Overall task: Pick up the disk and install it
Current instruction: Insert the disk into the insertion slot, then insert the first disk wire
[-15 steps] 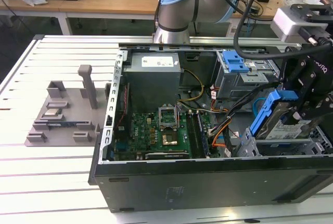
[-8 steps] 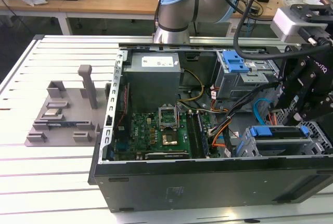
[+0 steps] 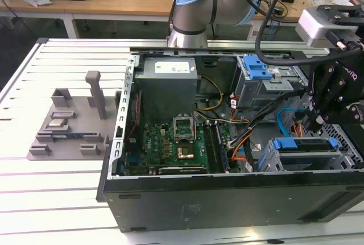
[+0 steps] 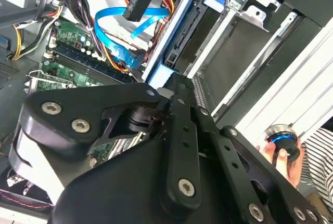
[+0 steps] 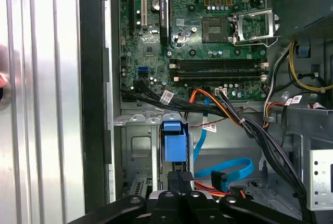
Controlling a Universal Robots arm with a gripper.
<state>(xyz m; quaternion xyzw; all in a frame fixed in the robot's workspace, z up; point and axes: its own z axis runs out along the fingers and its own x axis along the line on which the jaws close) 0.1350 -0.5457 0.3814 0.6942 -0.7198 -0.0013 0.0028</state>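
The disk (image 3: 304, 142) sits edge-up in the metal drive cage (image 3: 341, 157) at the exterior view's right end of the open computer case, its blue bracket along the top. In the first wrist view the disk's blue bracket end (image 5: 174, 146) stands in the cage slot. My gripper (image 5: 180, 178) is directly at that end, its two black fingers (image 5: 175, 180) nearly together with a small gap. I cannot tell whether they touch the bracket. In the exterior view my gripper (image 3: 314, 127) hangs just over the cage. The second wrist view shows the disk (image 4: 182, 37) edge-on in the cage.
The motherboard (image 3: 176, 137), power supply (image 3: 168, 83) and another drive bay with a blue latch (image 3: 259, 69) fill the case. Blue and orange cables (image 5: 229, 169) loop close to the cage. A grey fixture (image 3: 68, 123) stands on the table. A person's hand (image 4: 281, 154) is beside the case.
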